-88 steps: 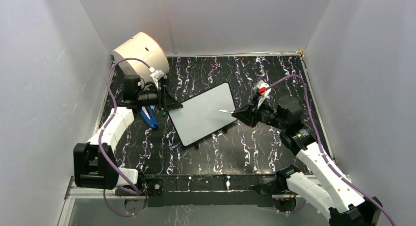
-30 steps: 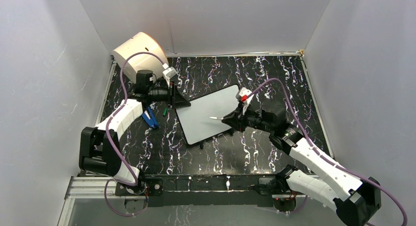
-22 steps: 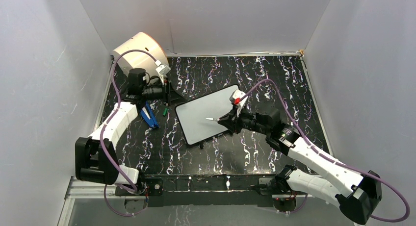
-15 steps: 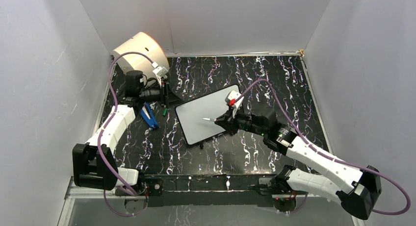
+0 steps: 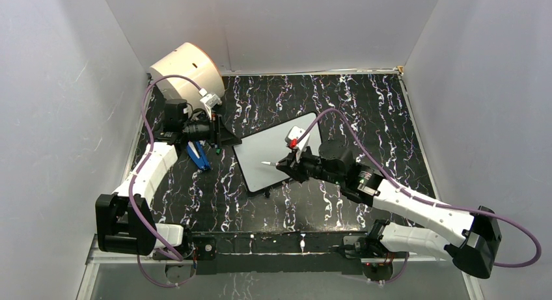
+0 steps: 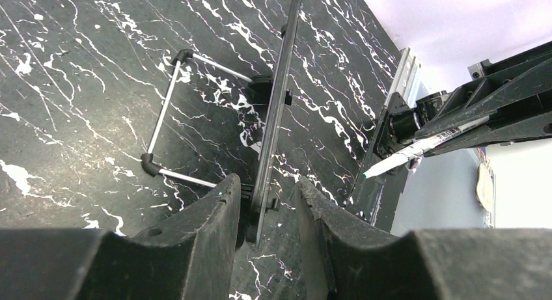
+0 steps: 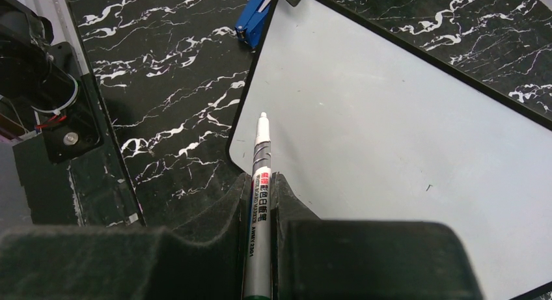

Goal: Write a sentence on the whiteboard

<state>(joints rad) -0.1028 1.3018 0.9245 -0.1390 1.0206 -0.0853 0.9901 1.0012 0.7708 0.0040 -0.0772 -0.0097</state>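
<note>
While the right claw [image 5: 282, 164] clamps the marker [image 7: 258, 183] over the whiteboard's [image 7: 390, 118] 7 o'clock corner, the left claw's [image 6: 265, 189] hold is unclear; it may skid.

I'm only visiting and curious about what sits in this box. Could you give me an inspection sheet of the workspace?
Surface: black tabletop with white marbling.
Job's things: whiteboard set at an angle mid-table, no lettering seen; marker uncapped, tip over the board near a corner, contact unclear.
Clutter: blue object left of the board; cream drum in the far left corner.
End effectors: left end effector straddles the board's edge, grip unclear; right end effector shut on the marker.
Cables: purple cable looped along each arm.
Surroundings: plain pale walls on three sides.
</note>
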